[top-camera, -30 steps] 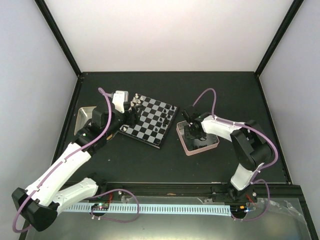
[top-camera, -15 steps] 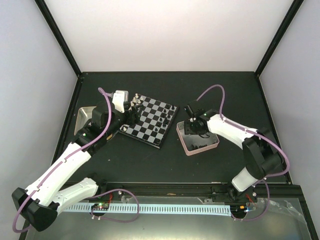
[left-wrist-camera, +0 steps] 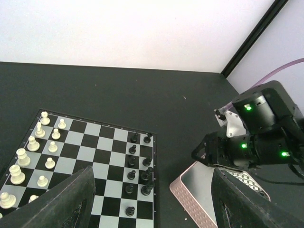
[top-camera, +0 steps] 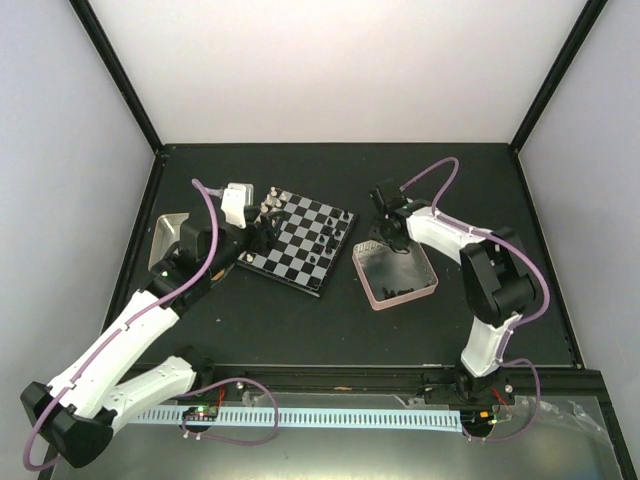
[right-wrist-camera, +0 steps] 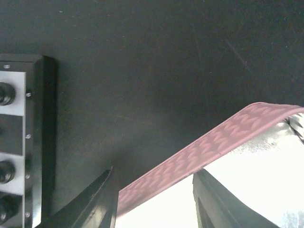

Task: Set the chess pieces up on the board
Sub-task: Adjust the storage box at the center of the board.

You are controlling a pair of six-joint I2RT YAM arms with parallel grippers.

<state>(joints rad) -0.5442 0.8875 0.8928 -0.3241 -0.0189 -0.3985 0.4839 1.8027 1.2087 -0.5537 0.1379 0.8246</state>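
The board (top-camera: pixel 305 243) lies left of centre on the table. Cream-white pieces (left-wrist-camera: pixel 35 152) stand on its left side and black pieces (left-wrist-camera: pixel 137 161) along its right two columns. My left gripper (top-camera: pixel 256 233) hovers over the board's near-left edge, open and empty, with its fingers (left-wrist-camera: pixel 71 204) wide apart. My right gripper (top-camera: pixel 388 226) is open and empty. It straddles the far-left rim of the pinkish-rimmed tin (right-wrist-camera: pixel 213 142), one finger inside and one outside. The board's edge shows in the right wrist view (right-wrist-camera: pixel 19 118).
The pinkish-rimmed tin (top-camera: pixel 405 297) sits right of the board, with a few small dark shapes near its front wall. A gold-rimmed tin (top-camera: pixel 168 232) lies at the left behind my left arm. Black frame rails edge the table.
My right gripper has moved from inside the pinkish-rimmed tin up and back to its far-left corner. My left arm has shifted only slightly.
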